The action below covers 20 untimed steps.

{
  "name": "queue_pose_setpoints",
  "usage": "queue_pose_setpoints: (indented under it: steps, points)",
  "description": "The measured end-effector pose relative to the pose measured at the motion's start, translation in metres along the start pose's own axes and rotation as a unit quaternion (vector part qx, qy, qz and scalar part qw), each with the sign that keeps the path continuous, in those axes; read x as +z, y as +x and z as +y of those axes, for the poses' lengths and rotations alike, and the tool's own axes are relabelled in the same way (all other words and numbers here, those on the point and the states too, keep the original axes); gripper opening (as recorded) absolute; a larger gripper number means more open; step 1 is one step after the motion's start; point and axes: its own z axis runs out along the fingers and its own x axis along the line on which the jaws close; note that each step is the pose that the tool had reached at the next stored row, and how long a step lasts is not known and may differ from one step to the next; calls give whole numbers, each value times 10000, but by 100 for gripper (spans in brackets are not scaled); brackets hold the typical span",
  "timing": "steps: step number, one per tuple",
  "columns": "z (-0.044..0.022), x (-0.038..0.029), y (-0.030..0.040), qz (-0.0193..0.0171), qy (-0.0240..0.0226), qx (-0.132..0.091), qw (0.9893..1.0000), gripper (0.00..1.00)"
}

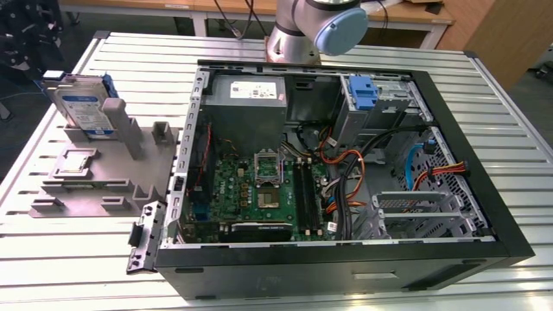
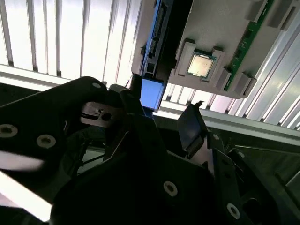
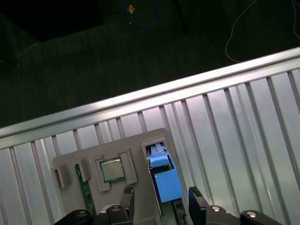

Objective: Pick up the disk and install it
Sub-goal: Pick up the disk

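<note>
The black gripper (image 3: 161,200) has its jaws partly open and holds nothing. It is lined up over the blue-framed silver-grey disk (image 3: 164,177), which stands upright in the grey plastic fixture (image 1: 95,188) on the slatted aluminium table (image 1: 69,265). A good pick, I judge, means centring the 2 fingers (image 3: 194,202) over its flat faces, clear of the square silver chip (image 3: 111,169).

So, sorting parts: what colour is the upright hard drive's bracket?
Blue plastic bracket on the silver-grey hard drive; clearest in the first wrist view.

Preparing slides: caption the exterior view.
Disk stands in grey fixture beside the open computer case.
</note>
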Motion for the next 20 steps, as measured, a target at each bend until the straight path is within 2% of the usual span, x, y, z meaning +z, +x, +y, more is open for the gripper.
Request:
queue_pose_setpoints:
  steps: [1,2,3,7,9,10,14,16,20]
  points:
    - [1,10,-3,1,0,-48,10000,58]
    - [2,22,-4,0,1,-92,10000,58]
    - [4,34,-4,-3,1,-133,9999,65]
    - [6,89,-4,-22,-4,-365,9993,65]
    - [20,124,2,-43,-11,-447,9990,65]
    - [70,190,16,-66,-16,-515,9987,65]
    - [99,246,25,-77,25,-567,9984,65]
    - [100,263,25,-78,41,-695,9975,65]
    - [100,305,24,-75,48,-971,9952,65]
